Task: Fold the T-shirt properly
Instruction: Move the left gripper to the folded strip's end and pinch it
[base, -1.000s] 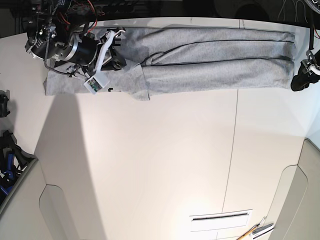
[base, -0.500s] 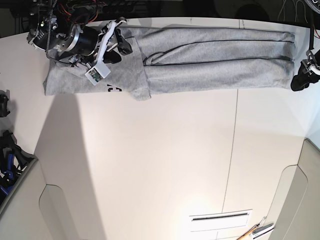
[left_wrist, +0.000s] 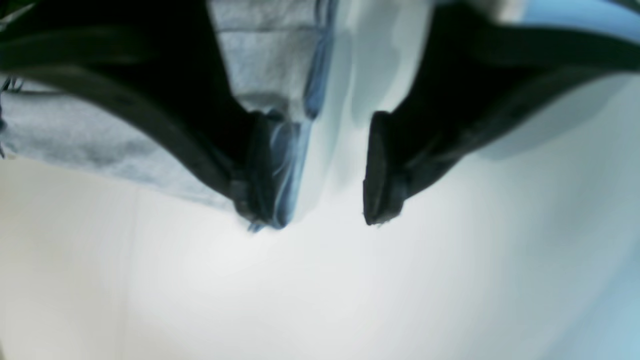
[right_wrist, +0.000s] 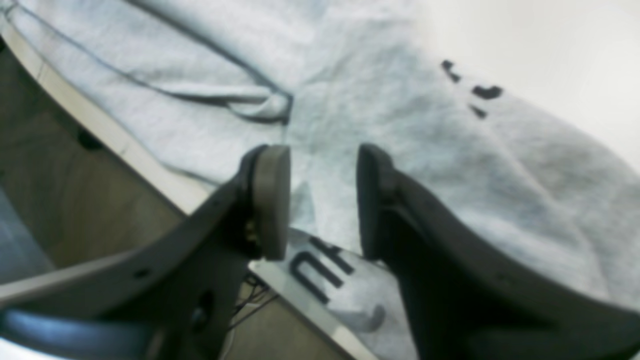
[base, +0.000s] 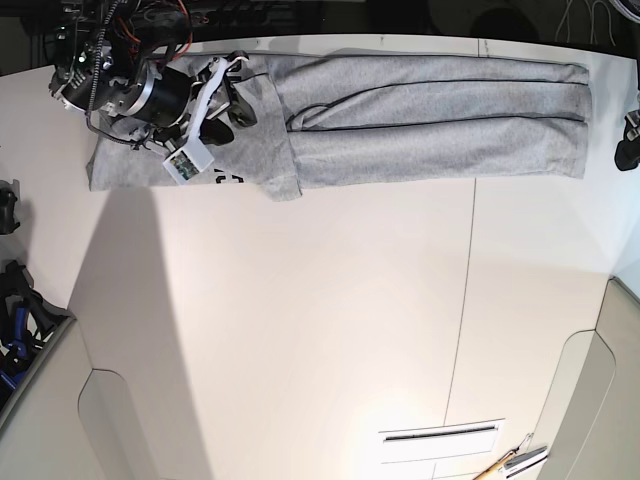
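I see a big white table (base: 320, 330). The shirt (base: 420, 120) lies along its far edge in a long folded strip, flat on the top. One end of it is by my right arm and the other end is near my left arm. Some black letters (right_wrist: 320, 272) show on the end by my right arm.

My right gripper (right_wrist: 322, 200) hangs over that end. Its jaws are apart and nothing is between them. I can see grey cloth through the gap.

My left gripper (left_wrist: 325, 170) is at the other end, just off the shirt's edge. Its jaws are wide apart too, with bare table between them. It holds nothing.
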